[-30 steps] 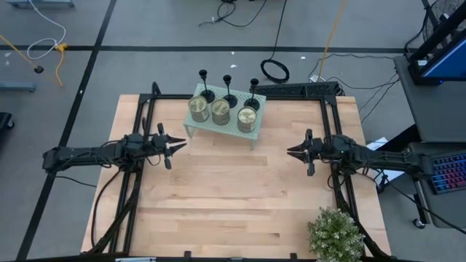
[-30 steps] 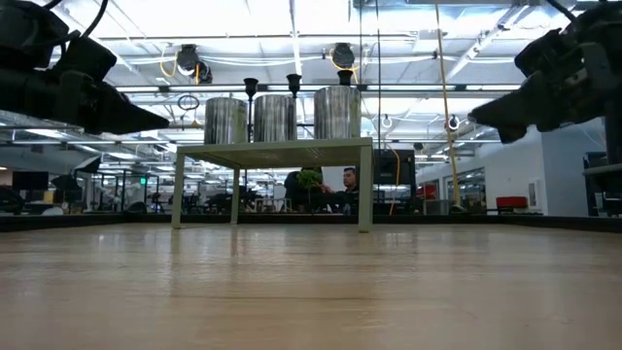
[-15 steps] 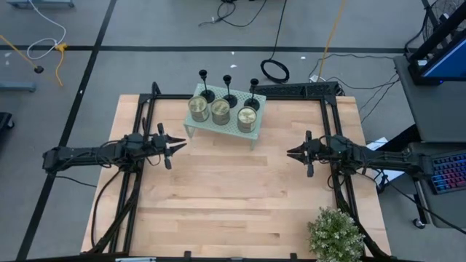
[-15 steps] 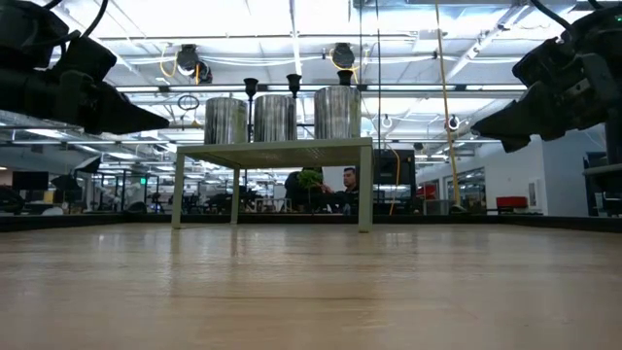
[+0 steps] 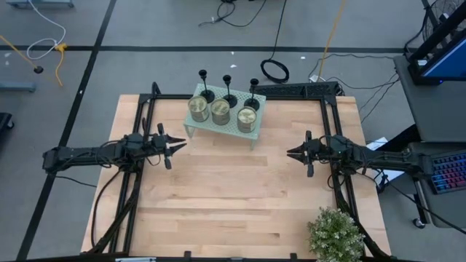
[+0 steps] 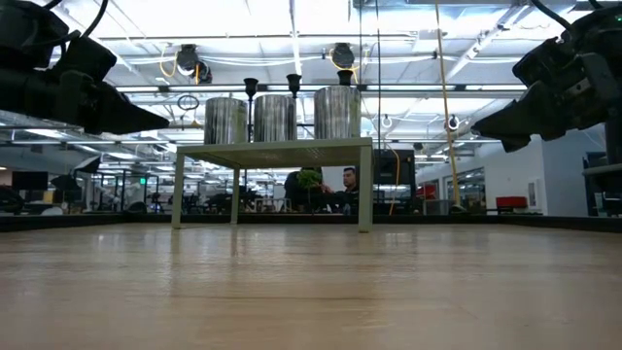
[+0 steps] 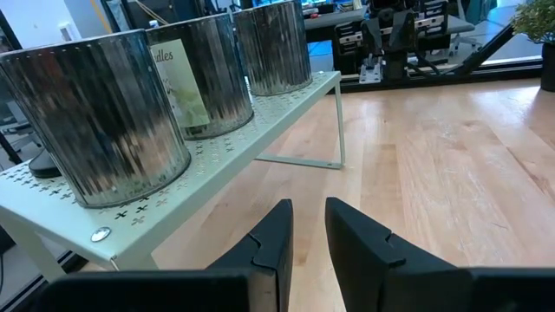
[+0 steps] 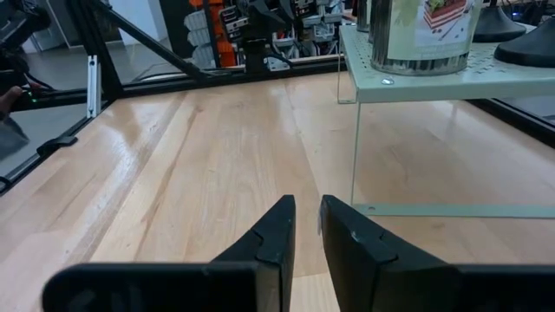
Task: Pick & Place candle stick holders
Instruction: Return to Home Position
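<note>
Up on the shelf (image 5: 234,126), three holders (image 5: 230,99) stand upright in a row along its back edge, just behind three silver candles (image 5: 220,111). Out over the table (image 5: 233,196), left gripper (image 5: 177,143) hovers at the left side, fingers nearly pressed together, empty. Right gripper (image 5: 291,152) mirrors it opposite, same narrow slit, empty.

The shelf (image 6: 272,148) bears three silver candles (image 6: 274,118) in a row; candle stick holders (image 6: 293,84) show behind (tops only). The left gripper (image 6: 146,119) and right gripper (image 6: 486,122) hang at either side.
</note>
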